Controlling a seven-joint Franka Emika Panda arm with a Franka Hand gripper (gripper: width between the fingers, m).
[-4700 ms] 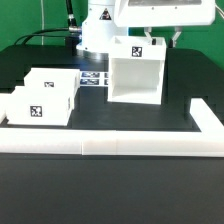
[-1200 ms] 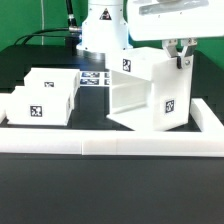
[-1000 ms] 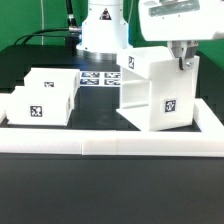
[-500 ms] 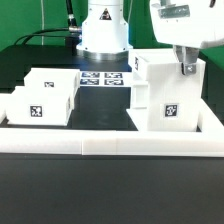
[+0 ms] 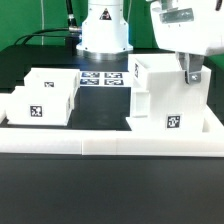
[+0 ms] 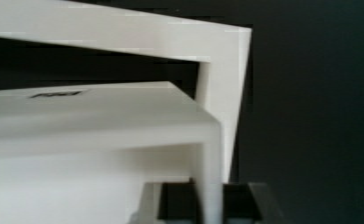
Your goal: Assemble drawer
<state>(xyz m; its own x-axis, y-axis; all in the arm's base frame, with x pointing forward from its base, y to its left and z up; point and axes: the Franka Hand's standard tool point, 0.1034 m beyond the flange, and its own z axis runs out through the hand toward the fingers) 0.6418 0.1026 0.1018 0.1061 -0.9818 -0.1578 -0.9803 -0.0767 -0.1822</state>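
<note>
The white drawer casing (image 5: 163, 95) stands upright at the exterior view's right, in the corner of the border rail, with one tag on its near face. My gripper (image 5: 193, 72) is shut on the casing's top right wall. In the wrist view the thin white wall (image 6: 216, 150) runs between my two dark fingers (image 6: 175, 205), with the casing's panels (image 6: 108, 130) beyond. My gripper (image 6: 214, 203) clamps that wall. Two white trays (image 5: 52, 88) (image 5: 33, 109) sit one behind the other at the exterior view's left, each with a tag.
A low white border rail (image 5: 100, 147) runs along the front and up the right side (image 5: 213, 122). The marker board (image 5: 103, 78) lies behind, in front of the arm's white base (image 5: 104, 30). Black table surface (image 5: 100, 112) lies between trays and casing.
The casing, held by my gripper, has turned and slid toward the exterior view's right and front, ending against the rail corner. The trays have not moved.
</note>
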